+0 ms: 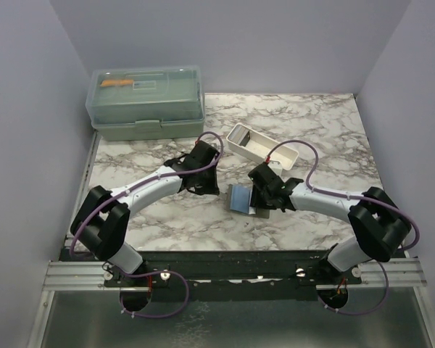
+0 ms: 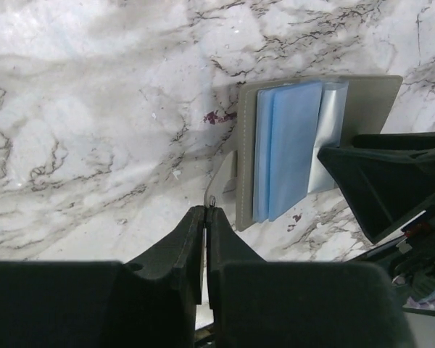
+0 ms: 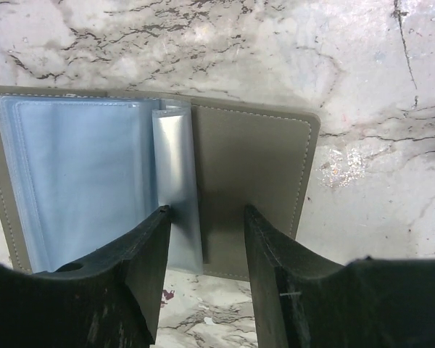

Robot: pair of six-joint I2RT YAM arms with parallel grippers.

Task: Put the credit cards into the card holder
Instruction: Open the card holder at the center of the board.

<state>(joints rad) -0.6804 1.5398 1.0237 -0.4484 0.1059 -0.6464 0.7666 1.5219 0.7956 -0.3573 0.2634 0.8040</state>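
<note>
The grey-olive card holder [image 1: 241, 198] lies open on the marble between my grippers. Light blue leaves [image 2: 286, 145] and a clear silvery sleeve [image 3: 174, 181] fan out of it. I cannot tell if a light blue credit card is among them. No tan cards show. My left gripper [image 2: 206, 211] is shut on nothing, above the table just off the holder's left edge. My right gripper [image 3: 206, 214] is open and low over the holder's bare olive half [image 3: 254, 159], one finger beside the silvery sleeve.
A long white tray [image 1: 261, 145] lies just behind the right gripper [image 1: 264, 192]. A big green lidded box [image 1: 145, 101] stands at the back left. Grey walls close the table on three sides.
</note>
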